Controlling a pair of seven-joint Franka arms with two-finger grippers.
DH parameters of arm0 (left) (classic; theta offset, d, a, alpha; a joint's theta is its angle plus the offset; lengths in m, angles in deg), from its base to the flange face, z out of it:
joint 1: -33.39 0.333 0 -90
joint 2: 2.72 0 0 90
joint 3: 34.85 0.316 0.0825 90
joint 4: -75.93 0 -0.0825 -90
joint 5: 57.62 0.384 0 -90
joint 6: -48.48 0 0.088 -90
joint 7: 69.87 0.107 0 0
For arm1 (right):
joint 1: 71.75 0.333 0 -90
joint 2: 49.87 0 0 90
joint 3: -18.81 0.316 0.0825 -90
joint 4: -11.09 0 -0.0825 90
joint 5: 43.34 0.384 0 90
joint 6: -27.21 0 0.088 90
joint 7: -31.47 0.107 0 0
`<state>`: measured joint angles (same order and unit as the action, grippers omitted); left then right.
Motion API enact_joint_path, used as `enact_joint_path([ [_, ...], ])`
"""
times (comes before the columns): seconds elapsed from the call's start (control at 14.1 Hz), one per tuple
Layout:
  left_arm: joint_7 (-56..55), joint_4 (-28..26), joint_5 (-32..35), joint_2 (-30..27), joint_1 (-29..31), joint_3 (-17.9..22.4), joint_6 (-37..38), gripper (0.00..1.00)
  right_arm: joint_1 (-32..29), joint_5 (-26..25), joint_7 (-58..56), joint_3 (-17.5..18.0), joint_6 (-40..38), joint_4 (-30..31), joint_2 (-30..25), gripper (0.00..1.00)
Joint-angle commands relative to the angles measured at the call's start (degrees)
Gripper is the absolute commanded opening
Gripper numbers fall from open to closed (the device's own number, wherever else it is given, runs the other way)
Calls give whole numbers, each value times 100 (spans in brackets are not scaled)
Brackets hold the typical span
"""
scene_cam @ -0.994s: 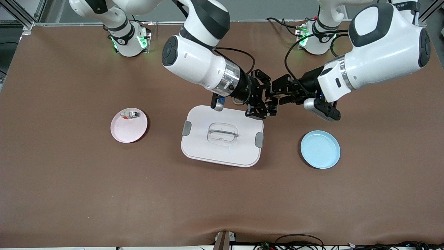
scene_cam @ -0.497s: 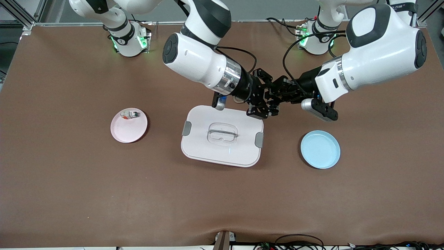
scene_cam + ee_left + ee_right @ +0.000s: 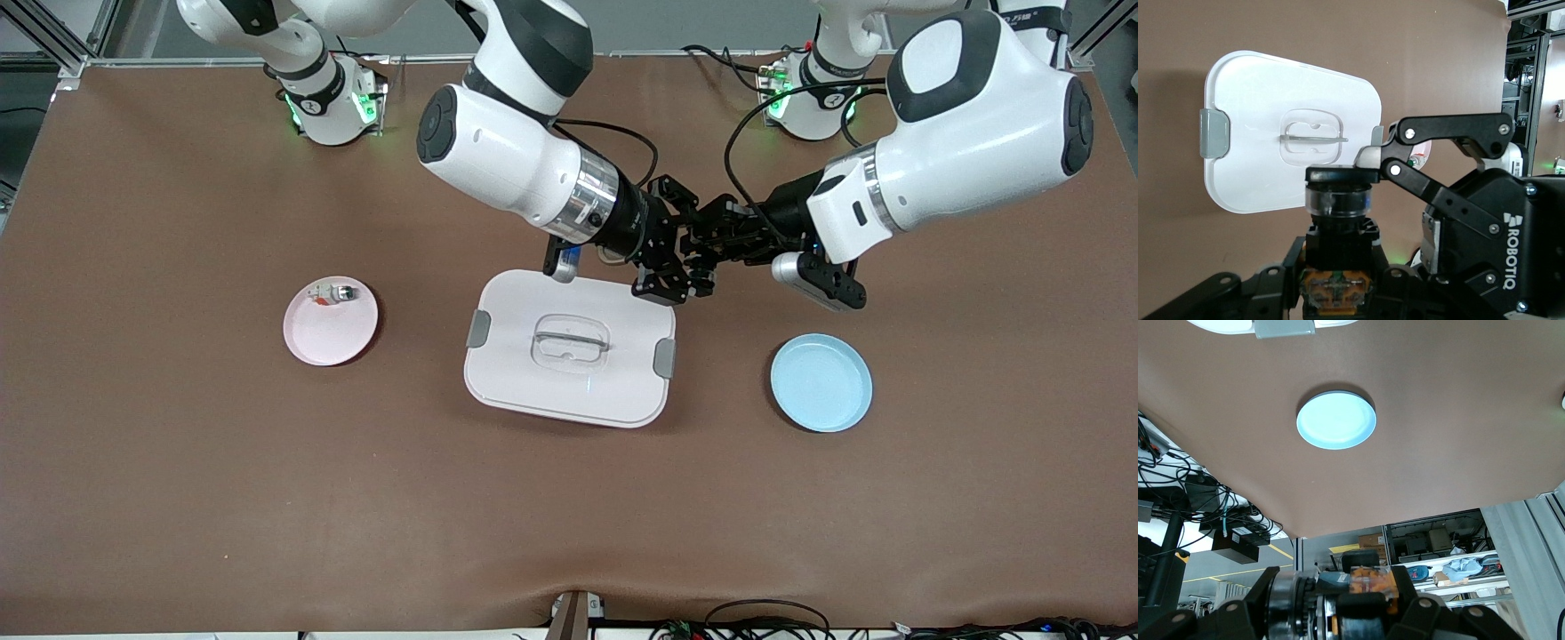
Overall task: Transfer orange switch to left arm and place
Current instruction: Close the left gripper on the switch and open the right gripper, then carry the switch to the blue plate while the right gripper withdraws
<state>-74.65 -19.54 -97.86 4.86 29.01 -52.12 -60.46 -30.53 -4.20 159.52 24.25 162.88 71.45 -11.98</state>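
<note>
Brown counter is carrying the box (image 3: pixel 569 348), so both pincers are meeting above its corner: the left pincer (image 3: pixel 702 252) is clamping the orange switch (image 3: pixel 1337 244) while the right pincer (image 3: pixel 680 267) is loosening narrowly.

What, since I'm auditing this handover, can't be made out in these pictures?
1. Front view: tiny black-and-orange cylindrical switch, hidden where the left gripper and right gripper meet.
2. Right wrist view: large white plastic box, cut off by the edge.
3. Front view: small whitish part on the round pink plate, too small for details.
</note>
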Motion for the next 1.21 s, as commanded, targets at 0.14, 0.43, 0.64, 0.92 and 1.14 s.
enact_joint_path([
  [0.14, 39, 72, 490, 15, 17, 3, -5, 0, 35, 76, 115, -25, 38, -234, 113, 100],
  [0.43, 57, 63, 893, -2, 43, 3, 30, 0, -113, 67, 18, -34, -277, -234, 87, 100],
  [0.64, 74, 54, 1605, 6, 43, 3, 170, 0, -412, 58, -972, -43, -1399, -234, 43, 100],
  [0.92, 406, 19, 2615, 76, 78, 3, 513, 0, -965, -11, -2500, -69, -2807, -234, -132, 100],
  [1.14, 1285, -25, 3223, 234, 140, 12, 584, 0, -1378, -213, -4064, -166, -3564, -234, -256, 100],
])
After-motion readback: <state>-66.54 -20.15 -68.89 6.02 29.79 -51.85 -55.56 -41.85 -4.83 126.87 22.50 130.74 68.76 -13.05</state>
